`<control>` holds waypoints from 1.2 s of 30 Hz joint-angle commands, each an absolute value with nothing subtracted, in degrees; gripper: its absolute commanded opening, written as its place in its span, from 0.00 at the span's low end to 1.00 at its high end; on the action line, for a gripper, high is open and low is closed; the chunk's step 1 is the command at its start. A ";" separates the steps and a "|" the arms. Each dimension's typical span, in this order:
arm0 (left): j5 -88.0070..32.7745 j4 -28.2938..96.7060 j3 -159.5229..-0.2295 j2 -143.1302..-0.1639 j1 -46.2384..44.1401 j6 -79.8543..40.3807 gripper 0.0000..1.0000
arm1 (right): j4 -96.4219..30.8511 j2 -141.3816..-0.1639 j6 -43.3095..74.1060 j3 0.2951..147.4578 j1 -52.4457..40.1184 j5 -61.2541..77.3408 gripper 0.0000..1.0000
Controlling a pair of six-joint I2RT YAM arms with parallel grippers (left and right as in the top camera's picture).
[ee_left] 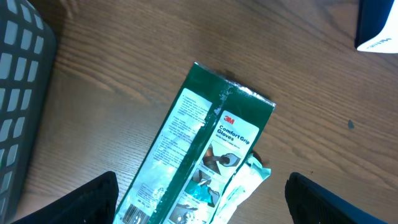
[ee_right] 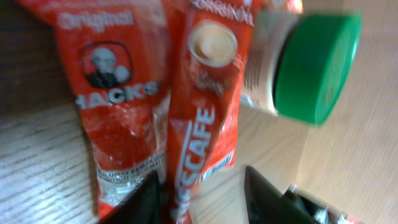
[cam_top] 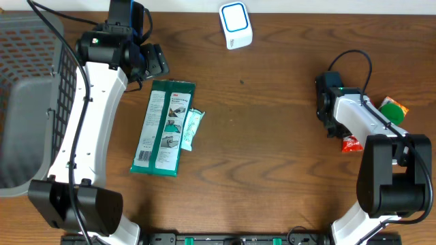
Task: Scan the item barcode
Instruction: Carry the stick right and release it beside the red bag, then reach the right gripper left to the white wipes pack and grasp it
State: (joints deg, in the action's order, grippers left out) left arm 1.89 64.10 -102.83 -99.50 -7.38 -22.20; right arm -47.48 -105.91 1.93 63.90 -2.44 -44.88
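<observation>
— Right, our left gripper [ee_left: 200, 180] gapes wide and empty by the top end of the green glove pack [cam_top: 163, 127], centre-left, with a small packet [cam_top: 191, 129] against its edge.
— And the right gripper [ee_right: 202, 190]?
— Partly open astride the Nescafe sachet [ee_right: 202, 106] at the right edge, crowded by a Hacks sachet [ee_right: 118, 99] and a green-lidded jar [ee_right: 311, 65]. The scanner [cam_top: 236, 25] sits top centre.

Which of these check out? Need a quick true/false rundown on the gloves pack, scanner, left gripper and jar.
1. The gloves pack lies on the table, outside the basket. True.
2. The left gripper is shut on the pack. False: it is open above it, holding nothing.
3. The scanner stands apart from the pack. True.
4. The jar has a red lid. False: its lid is green.
5. The small sachet lies on the pack's basket side. False: it lies against the opposite edge.
</observation>
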 commanded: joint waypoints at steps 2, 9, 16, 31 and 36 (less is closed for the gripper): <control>2.61 64.23 -103.07 -98.96 -7.18 -21.43 0.86 | -47.64 -106.08 1.19 63.61 -2.07 -45.36 0.56; 2.61 64.23 -103.07 -98.96 -7.18 -21.45 0.86 | -47.59 -106.04 1.45 64.03 -3.75 -45.36 0.71; 2.61 64.23 -103.07 -98.96 -7.18 -21.45 0.86 | -47.57 -105.06 2.94 66.70 -10.52 -38.41 0.83; 2.61 64.23 -103.07 -98.96 -7.18 -21.45 0.86 | -29.06 -105.12 4.67 69.14 -24.53 39.90 0.95; 2.61 64.23 -103.07 -98.96 -7.18 -21.45 0.86 | -24.64 -105.12 17.23 68.90 -29.43 37.58 0.95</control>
State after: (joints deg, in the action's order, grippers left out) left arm 1.87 64.10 -102.83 -99.50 -7.38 -22.20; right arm -27.29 -105.89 7.51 68.42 -26.85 33.45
